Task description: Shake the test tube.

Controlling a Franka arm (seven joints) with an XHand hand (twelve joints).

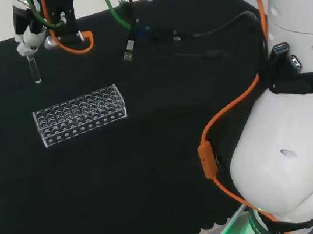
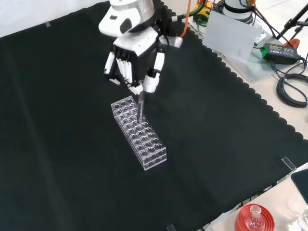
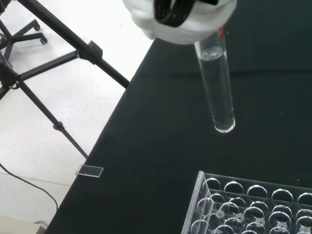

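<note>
A black cloth [image 2: 72, 159] with a scalloped edge covers the table, and the pale tabletop [image 2: 288, 139] shows bare past that edge at the right of the front view. There a black power brick [image 2: 278, 50], coiled black cables [image 2: 292, 89] and a grey-white sheet [image 2: 233, 36] lie off the cloth, and a small flask on a red ribbed ring [image 2: 254, 219] stands at the bottom corner. In the wrist view a light floor [image 3: 44, 122] and black tripod legs [image 3: 63, 58] lie beyond the cloth. The robot hand [image 2: 137, 62] hangs above the table with its fingertips pinched on the top of the clear test tube [image 2: 141, 107], which hangs upright in the air, its lower end above the cloth just beyond one end of the clear plastic rack [image 2: 138, 132]. The rack stands on the cloth, its wells open.
</note>
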